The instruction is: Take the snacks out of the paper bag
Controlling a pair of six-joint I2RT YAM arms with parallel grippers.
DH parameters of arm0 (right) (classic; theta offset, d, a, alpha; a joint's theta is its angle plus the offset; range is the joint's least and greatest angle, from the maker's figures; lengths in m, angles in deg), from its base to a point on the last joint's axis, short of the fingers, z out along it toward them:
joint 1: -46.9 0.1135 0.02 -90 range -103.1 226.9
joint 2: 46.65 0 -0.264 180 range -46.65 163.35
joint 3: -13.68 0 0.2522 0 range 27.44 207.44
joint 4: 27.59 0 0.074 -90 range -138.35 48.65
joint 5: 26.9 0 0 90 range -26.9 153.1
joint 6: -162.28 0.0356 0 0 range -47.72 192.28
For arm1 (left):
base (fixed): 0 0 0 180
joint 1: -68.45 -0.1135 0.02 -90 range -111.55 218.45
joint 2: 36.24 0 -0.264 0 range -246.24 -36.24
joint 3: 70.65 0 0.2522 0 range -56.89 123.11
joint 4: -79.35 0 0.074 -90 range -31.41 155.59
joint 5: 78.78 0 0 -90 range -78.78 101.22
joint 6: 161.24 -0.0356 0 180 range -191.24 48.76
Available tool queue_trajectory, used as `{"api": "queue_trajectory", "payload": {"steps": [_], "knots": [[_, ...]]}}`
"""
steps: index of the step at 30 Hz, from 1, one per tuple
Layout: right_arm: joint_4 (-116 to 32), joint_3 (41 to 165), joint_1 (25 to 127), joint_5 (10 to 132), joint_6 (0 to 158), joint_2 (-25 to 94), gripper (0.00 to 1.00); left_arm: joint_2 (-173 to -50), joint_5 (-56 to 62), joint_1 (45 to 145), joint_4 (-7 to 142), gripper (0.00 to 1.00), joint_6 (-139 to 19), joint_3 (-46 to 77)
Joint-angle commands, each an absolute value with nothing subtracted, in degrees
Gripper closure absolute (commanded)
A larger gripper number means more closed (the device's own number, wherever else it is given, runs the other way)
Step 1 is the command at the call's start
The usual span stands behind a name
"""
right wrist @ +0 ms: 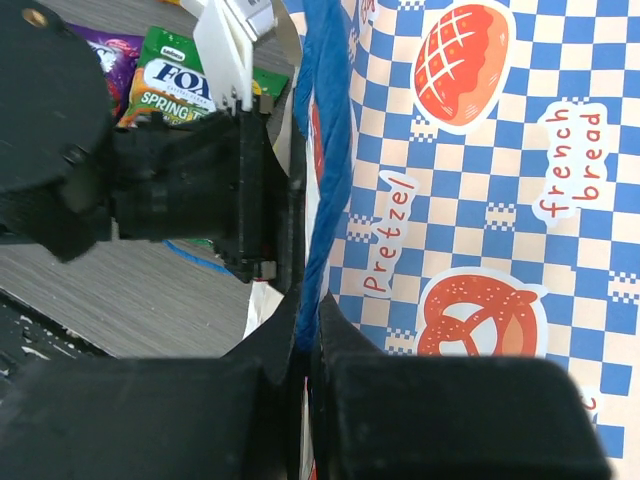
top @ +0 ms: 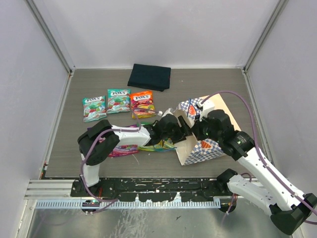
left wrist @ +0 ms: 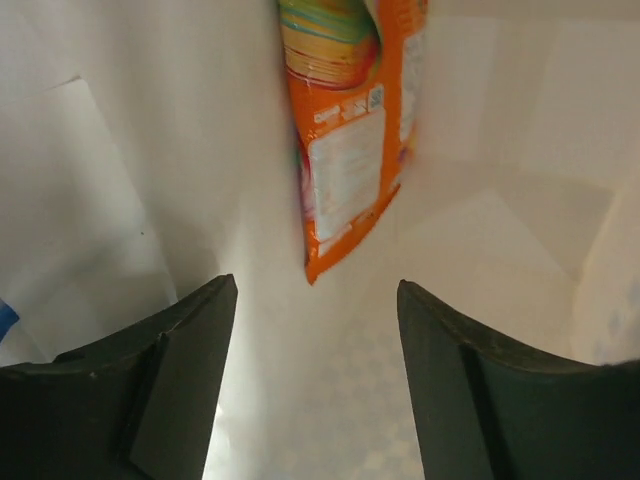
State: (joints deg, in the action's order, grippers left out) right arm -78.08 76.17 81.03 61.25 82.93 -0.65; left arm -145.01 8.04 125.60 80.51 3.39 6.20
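The paper bag (top: 205,146) lies on its side, blue-and-white checkered, its mouth facing left. My left gripper (top: 179,130) reaches into that mouth. In the left wrist view the left gripper (left wrist: 315,292) stands open over the cream inside, empty, with an orange snack pouch (left wrist: 345,150) lying just beyond its fingertips. My right gripper (right wrist: 312,305) is shut on the bag's blue cord handle (right wrist: 325,180) at the rim. Outside the bag lie two teal pouches (top: 94,108) (top: 118,100), an orange pouch (top: 142,103), a purple pouch (top: 123,149) and a green pouch (top: 157,145).
A folded dark navy cloth (top: 149,77) lies at the back of the table. Grey walls close in left, right and behind. The purple and green pouches lie right under the left forearm. A metal rail (top: 124,191) runs along the near edge.
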Motion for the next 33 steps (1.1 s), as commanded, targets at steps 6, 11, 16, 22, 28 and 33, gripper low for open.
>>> {"api": "queue_trajectory", "payload": {"steps": [6,11,16,22,28,33], "knots": [[-71.9,77.0,80.9,67.7,83.7,-1.7,0.99,-152.4,20.3,128.9,78.4,0.29,13.7,14.2],[-71.0,76.0,80.9,69.3,84.4,-0.7,0.99,-157.0,22.0,130.1,76.2,0.29,11.6,20.3],[-68.7,75.7,80.9,72.5,85.0,-0.8,0.99,-160.4,25.5,132.3,74.5,0.29,11.3,23.6],[-67.4,75.7,80.9,75.9,85.5,-1.8,0.99,-164.2,28.1,133.5,84.9,0.45,9.1,23.7],[-68.9,76.4,80.9,72.8,85.8,-3.8,0.99,-161.4,30.0,132.7,93.6,1.00,3.9,19.3],[-71.7,77.3,80.7,63.6,86.4,-5.2,0.99,-152.4,28.2,127.6,100.1,1.00,0.0,9.3]]}}
